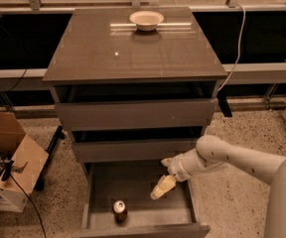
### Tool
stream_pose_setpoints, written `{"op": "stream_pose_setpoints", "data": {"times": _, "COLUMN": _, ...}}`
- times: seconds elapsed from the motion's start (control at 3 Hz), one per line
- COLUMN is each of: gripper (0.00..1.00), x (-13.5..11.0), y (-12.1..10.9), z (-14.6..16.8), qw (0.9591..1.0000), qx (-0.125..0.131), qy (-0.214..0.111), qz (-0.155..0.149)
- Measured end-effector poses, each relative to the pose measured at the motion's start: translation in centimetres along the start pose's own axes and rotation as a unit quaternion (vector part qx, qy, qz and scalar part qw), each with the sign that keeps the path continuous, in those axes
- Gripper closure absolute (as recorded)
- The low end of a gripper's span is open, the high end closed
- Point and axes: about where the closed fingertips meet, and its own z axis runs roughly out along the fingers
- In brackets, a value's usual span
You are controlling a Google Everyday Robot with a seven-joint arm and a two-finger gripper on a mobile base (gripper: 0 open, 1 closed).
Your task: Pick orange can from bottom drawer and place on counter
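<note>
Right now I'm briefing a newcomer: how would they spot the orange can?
Find the grey-brown cabinet with a white bowl on its counter; its bottom drawer is pulled open. The orange can stands near that drawer's front, left of the robot's hand: small, with a silver top.

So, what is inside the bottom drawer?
The orange can stands upright near the front of the bottom drawer, left of centre. The gripper hangs over its right side, apart from the can. The middle drawer hides its back.

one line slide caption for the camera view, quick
Gripper hangs in the open bottom drawer, not yet touching the upright orange can; white bowl on the counter.
</note>
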Motion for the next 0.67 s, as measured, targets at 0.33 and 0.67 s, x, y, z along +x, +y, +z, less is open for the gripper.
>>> {"op": "stream_pose_setpoints", "data": {"times": 0.33, "gripper": 0.0, "x": 1.3, "y": -0.6, "z": 2.0, "qw": 0.9998, "qx": 0.004, "qy": -0.02, "qz": 0.007}}
{"op": "stream_pose_setpoints", "data": {"times": 0.67, "gripper": 0.0, "x": 2.8, "y": -1.6, "z": 4.7, "qw": 0.9982, "qx": -0.005, "qy": -0.058, "qz": -0.013}}
